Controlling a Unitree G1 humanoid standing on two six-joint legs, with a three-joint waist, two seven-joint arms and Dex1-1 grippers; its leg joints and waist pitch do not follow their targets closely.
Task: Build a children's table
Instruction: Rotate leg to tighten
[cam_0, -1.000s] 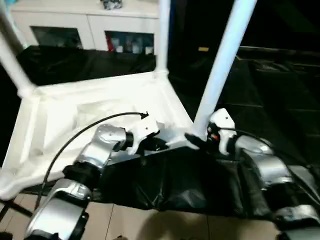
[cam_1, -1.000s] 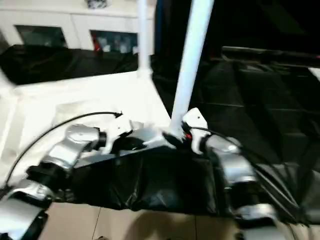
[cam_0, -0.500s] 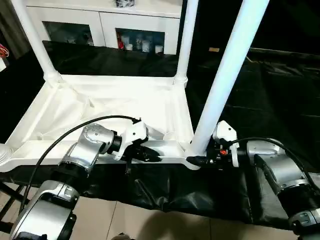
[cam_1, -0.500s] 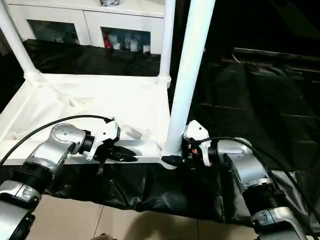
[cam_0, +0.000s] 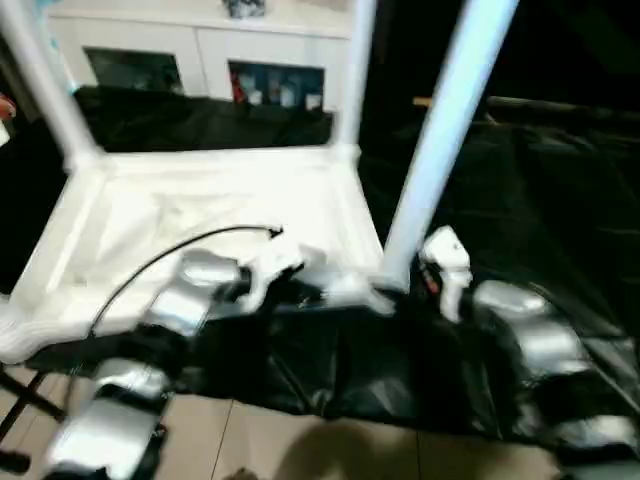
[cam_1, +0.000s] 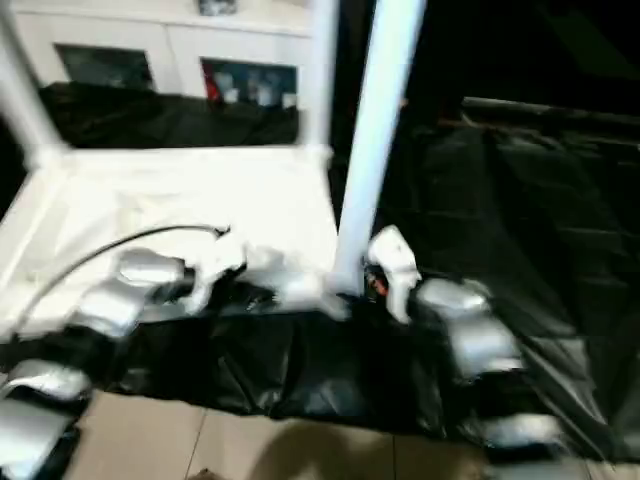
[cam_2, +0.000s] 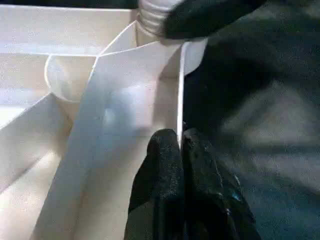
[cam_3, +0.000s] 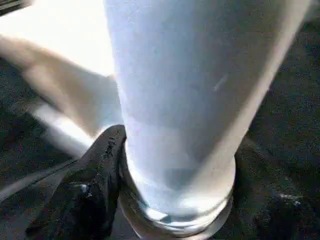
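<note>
On the black-covered table (cam_0: 520, 190) the children's table (cam_0: 220, 200) lies upside down, ribbed underside up, near the edge closest to the robot. Three legs can be counted standing upright in corner sockets: the far left leg (cam_0: 40, 85), the far right leg (cam_0: 355, 70) and the near right leg (cam_0: 445, 140). The near left corner (cam_0: 15, 335) seems to carry no leg, though the head views are smeared there and I would not swear to it. By that count the build looks about three quarters done, with one leg left to seat and the whole thing to be turned onto its feet afterwards.

Two tools are at work, one per arm. The left tool (cam_2: 181, 165) has its two black fingers pressed together on the thin raised rim (cam_2: 180, 90) of the top, pinching it just short of the near right corner, judging by the wrist view. The right tool (cam_3: 175, 200) stands spread around the base of the near right leg, one black finger (cam_3: 95, 175) against the side of the tube just above the socket collar (cam_3: 175, 220); the other finger sits at the far side of the tube, and whether it touches I cannot tell. So this leg is bracketed rather than clearly clamped.

Beyond the table stands one white cabinet (cam_0: 200, 50) with glass doors.
</note>
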